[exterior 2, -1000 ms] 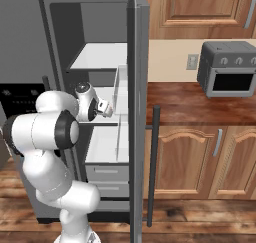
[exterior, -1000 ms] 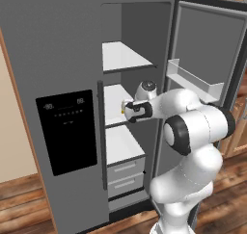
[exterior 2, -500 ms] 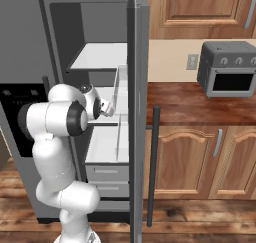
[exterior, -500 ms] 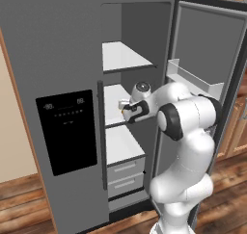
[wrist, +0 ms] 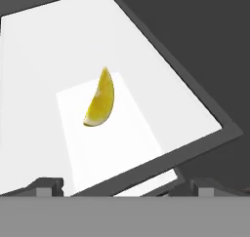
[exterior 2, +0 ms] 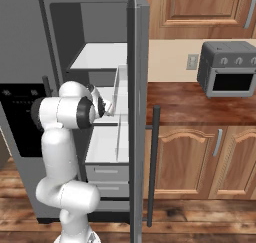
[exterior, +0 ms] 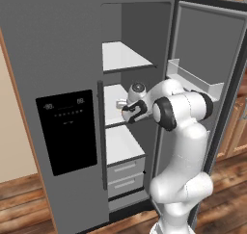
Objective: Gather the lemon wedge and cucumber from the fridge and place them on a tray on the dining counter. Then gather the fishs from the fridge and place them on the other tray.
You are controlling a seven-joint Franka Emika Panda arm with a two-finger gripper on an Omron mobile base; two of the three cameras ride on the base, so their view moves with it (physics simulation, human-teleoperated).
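Observation:
The lemon wedge (wrist: 100,99) lies on the white middle shelf (wrist: 39,75) of the open fridge, a little ahead of my gripper (wrist: 124,186) and centred between its fingers. The jaws stand open and wide apart with nothing between them. In the left base view the gripper (exterior: 123,108) reaches in over the middle shelf (exterior: 112,113). From the right, the gripper (exterior 2: 106,107) is partly behind the door's bin. The cucumber, the fish and the trays are out of view.
An upper shelf (exterior: 123,59) sits above the hand, with a lower shelf and two drawers (exterior: 124,176) below. The open door with its bin (exterior: 195,79) stands close on the right. A wooden counter (exterior 2: 200,104) holds a toaster oven (exterior 2: 227,69).
The hand has pushed slightly further left and deeper over the middle shelf, and the elbow has swung up beside it. The jaws stayed open.

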